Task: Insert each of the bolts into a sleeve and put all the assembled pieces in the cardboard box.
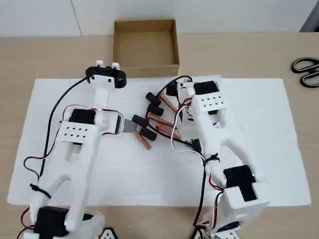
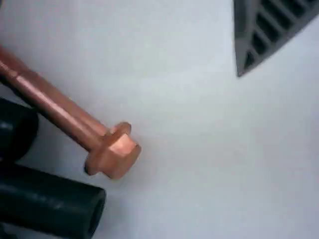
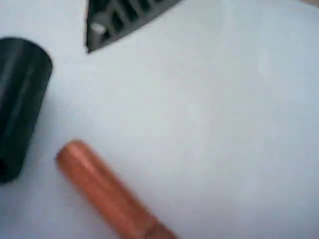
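At the near edge of the desk (image 1: 50, 55), both arm bases are standing by a white sheet (image 1: 124, 174), and the arms are leaning inward over it toward one shared pile. The left gripper (image 1: 130, 125) is hanging just beside the pile's left side. The right gripper (image 1: 180, 118) is hanging just beside its right side. Whether either gripper is apart or together cannot be told, and neither is visibly carrying a part.

Between them, the bolts (image 1: 162, 122) and sleeves (image 1: 148, 133) are lying touching and crossing one another. In the left wrist view, a bolt (image 2: 75, 127) is lying just beside a sleeve (image 2: 50, 201).

Hazards, as judged:
- Round parts are lying packed together, so a gripper closing on one is risking rolling its neighbours or pinching two at once.
- A cable (image 1: 187, 143) is trailing through the pile, so arm travel is risking dragging parts off the sheet.
- Both arms are working the same small area, so a collision is possible.

Farthest off, the cardboard box (image 1: 145, 70) is standing past the sheet's far edge. A loosely seated bolt is risking sliding out of a tilted sleeve on that carry.
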Controlling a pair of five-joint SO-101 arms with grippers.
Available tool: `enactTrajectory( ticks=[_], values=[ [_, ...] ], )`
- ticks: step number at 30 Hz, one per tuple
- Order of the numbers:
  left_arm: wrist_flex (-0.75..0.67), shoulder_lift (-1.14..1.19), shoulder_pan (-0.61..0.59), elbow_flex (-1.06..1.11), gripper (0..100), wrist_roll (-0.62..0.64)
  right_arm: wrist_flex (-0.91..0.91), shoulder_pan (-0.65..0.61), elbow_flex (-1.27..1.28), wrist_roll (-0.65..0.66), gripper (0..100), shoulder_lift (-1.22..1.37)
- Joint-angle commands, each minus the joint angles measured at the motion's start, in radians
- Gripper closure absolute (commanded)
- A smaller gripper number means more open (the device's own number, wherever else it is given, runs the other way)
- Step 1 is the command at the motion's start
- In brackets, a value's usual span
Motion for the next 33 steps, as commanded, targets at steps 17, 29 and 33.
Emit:
enactTrajectory(
  ticks=[17, 29, 33],
  values=[
    [-0.021, -0.005, 0.008, -0.004, 69, -0.009, -0.211, 0.007, 0.003, -0.017, 82.2, 0.176],
    [-0.021, -0.005, 0.008, -0.002, 69, -0.009, -0.236, 0.051, -0.002, -0.012, 95.4, 0.249],
    [-0.015, -0.012, 0.003, -0.007, 69, -0.006, -0.228, 0.051, -0.002, -0.011, 99.1, 0.249]
  ],
)
